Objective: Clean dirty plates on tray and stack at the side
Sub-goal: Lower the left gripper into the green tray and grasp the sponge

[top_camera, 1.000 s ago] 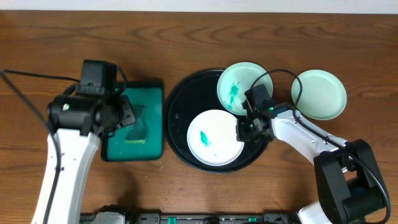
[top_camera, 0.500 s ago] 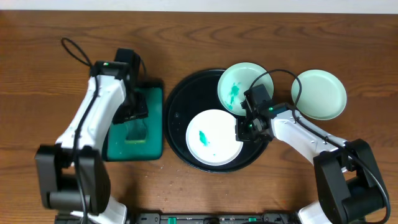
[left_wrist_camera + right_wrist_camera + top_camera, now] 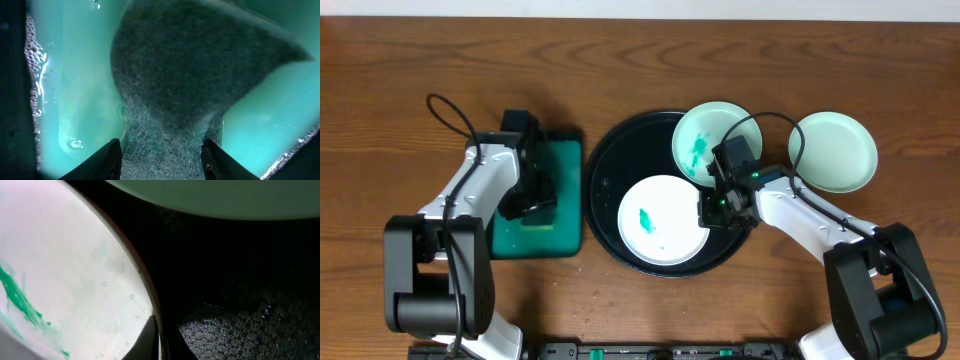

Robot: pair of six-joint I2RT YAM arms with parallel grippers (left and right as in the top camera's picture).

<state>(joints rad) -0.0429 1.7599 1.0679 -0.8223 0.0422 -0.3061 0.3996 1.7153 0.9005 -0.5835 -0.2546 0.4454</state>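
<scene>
Glossy black tray [image 3: 605,170] – rough fibrous sponge [image 3: 190,75] – grained wooden table [image 3: 400,60]

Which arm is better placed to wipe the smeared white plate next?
Left. The left gripper is open around the sponge in the green tray, while the right gripper is shut on the white plate rim, likely steadying it on the black tray.

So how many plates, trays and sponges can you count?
Plates: 3, white plate, smeared mint plate, clean mint plate
Trays: 2, black tray, green tray
Sponges: 1, sponge
Total: 6
</scene>
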